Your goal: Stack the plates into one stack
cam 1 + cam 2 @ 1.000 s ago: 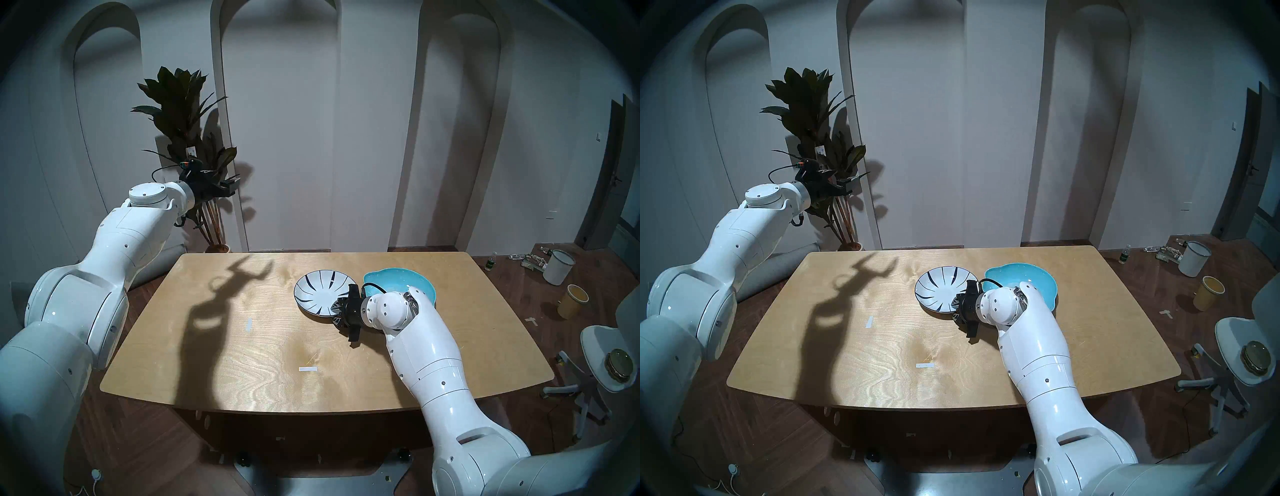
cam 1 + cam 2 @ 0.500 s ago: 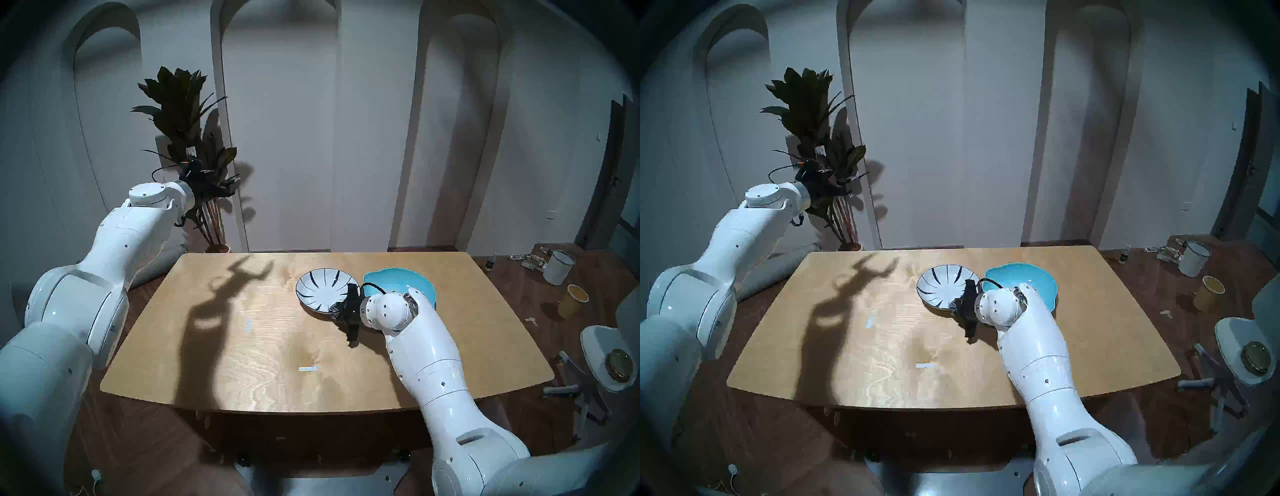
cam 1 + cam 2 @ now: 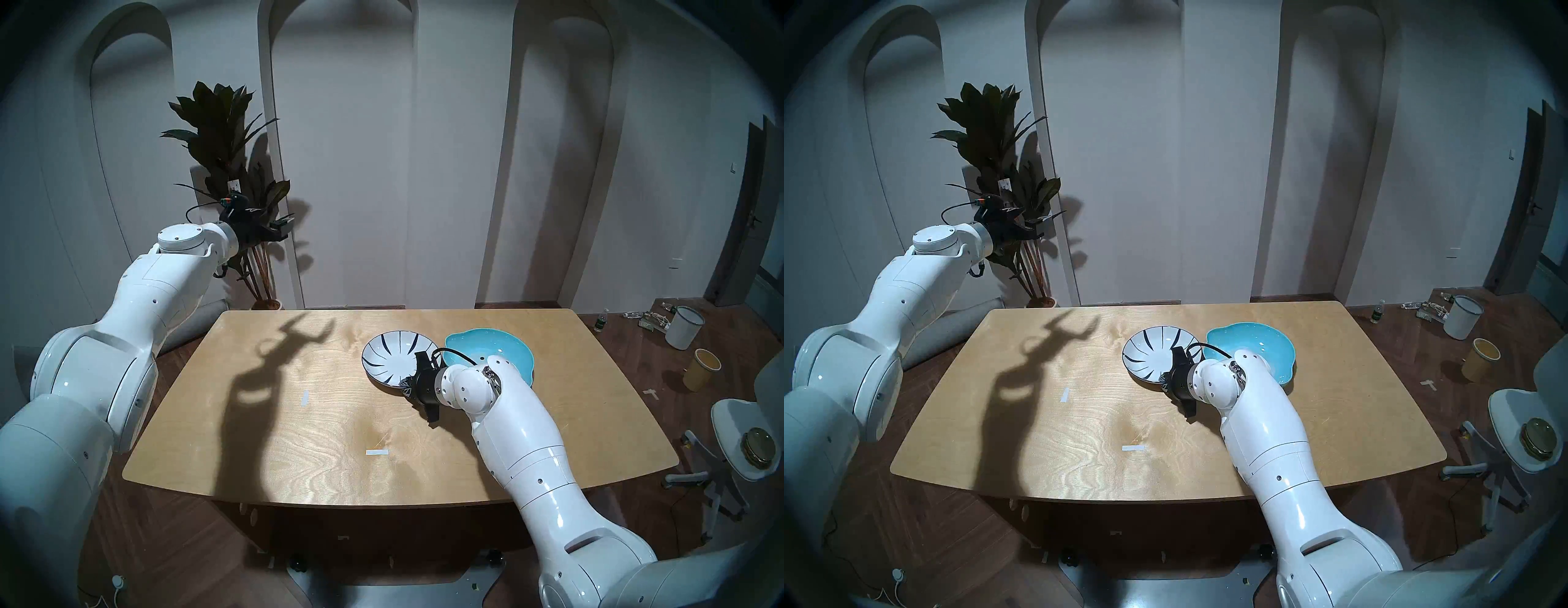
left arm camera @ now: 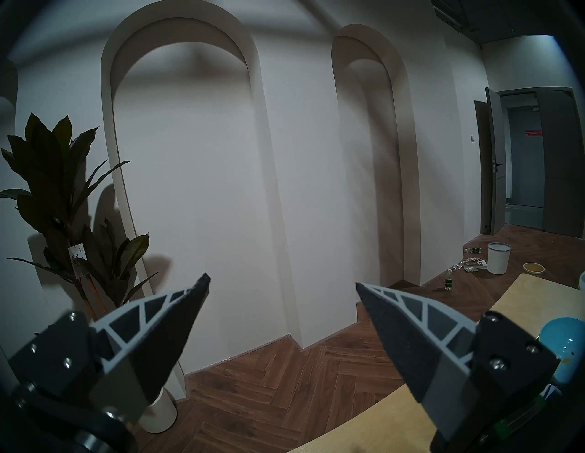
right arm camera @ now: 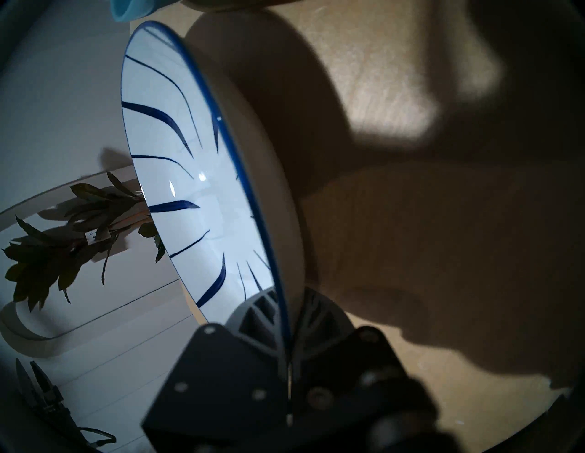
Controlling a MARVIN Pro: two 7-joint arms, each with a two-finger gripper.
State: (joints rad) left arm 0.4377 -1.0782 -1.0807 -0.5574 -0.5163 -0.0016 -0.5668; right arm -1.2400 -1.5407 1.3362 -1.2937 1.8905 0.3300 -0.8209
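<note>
The white plate with dark-blue stripes [image 3: 392, 356] [image 3: 1151, 350] is at the table's back centre-right. My right gripper [image 3: 408, 383] [image 3: 1166, 382] is shut on its near-right rim. In the right wrist view the fingers [image 5: 253, 316] pinch the blue rim of the plate [image 5: 190, 177], which looks tilted and slightly off the wood. The turquoise wavy-edged plate [image 3: 488, 346] [image 3: 1250, 342] [image 4: 566, 351] lies just right of it, partly hidden by my right arm. My left gripper [image 3: 283, 224] [image 4: 281, 284] is open and empty, high above the table's back left. A gold plate is on the white chair to the right.
The wooden table [image 3: 297, 467] carries two white tape marks [image 3: 377, 452]. On the floor to the right are a yellow paper cup [image 3: 702, 369], a white bucket [image 3: 684, 327] and a white chair holding a gold plate [image 3: 757, 446]. A potted plant [image 3: 229, 161] stands back left.
My right wrist has turned and shifted slightly left and nearer, keeping its hold on the striped plate, which has tipped a little. The left arm has not moved.
</note>
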